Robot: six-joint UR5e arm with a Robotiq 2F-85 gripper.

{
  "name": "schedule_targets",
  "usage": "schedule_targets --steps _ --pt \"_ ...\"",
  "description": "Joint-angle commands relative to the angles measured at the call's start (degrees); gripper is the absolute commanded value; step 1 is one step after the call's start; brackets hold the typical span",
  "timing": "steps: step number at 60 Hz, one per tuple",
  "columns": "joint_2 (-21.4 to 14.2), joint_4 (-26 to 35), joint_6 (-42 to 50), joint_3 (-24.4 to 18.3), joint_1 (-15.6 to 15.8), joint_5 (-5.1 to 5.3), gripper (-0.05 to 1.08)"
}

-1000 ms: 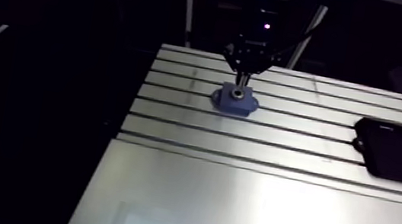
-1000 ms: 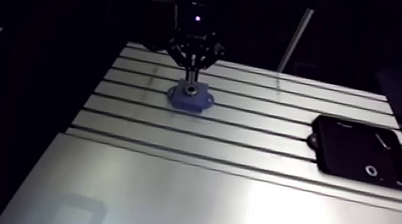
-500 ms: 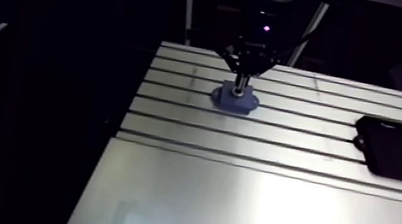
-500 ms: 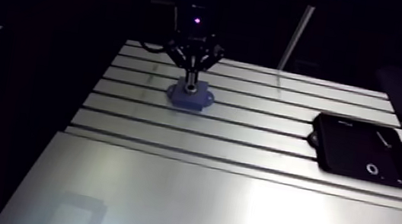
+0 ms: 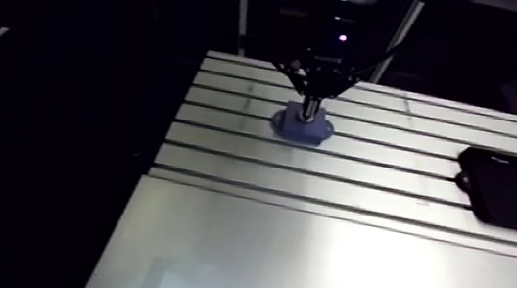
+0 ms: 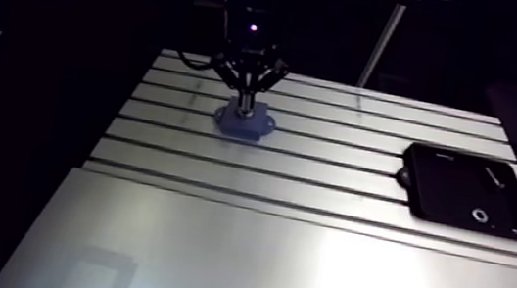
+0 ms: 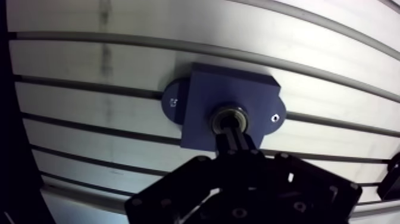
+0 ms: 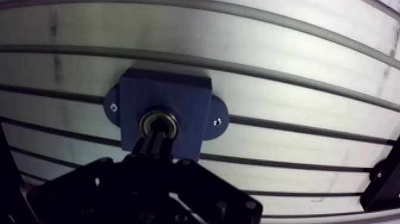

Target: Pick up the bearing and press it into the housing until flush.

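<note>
As the bearing (image 7: pixel 229 118) is seated in the housing (image 7: pixel 205 98) beneath the closed-together gripper (image 7: pixel 233 134), pressing is judged in hand; steady downward force is needed.

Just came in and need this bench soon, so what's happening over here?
The arm's two-finger gripper is down on a blue block-shaped housing on the slotted aluminium table. Its fingers, closed together, touch the round metal bearing sitting in the housing's bore, apparently pressing it in. Whether it is flush, I cannot tell.
</note>
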Motion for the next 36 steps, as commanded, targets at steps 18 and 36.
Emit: schedule_targets --steps 18,36 --pt "0.2 -1.7 -0.1 0.4 0.0 0.09 1.08" --pt "0.2 -2.3 -0.1 0.5 0.0 0.09 1.08"
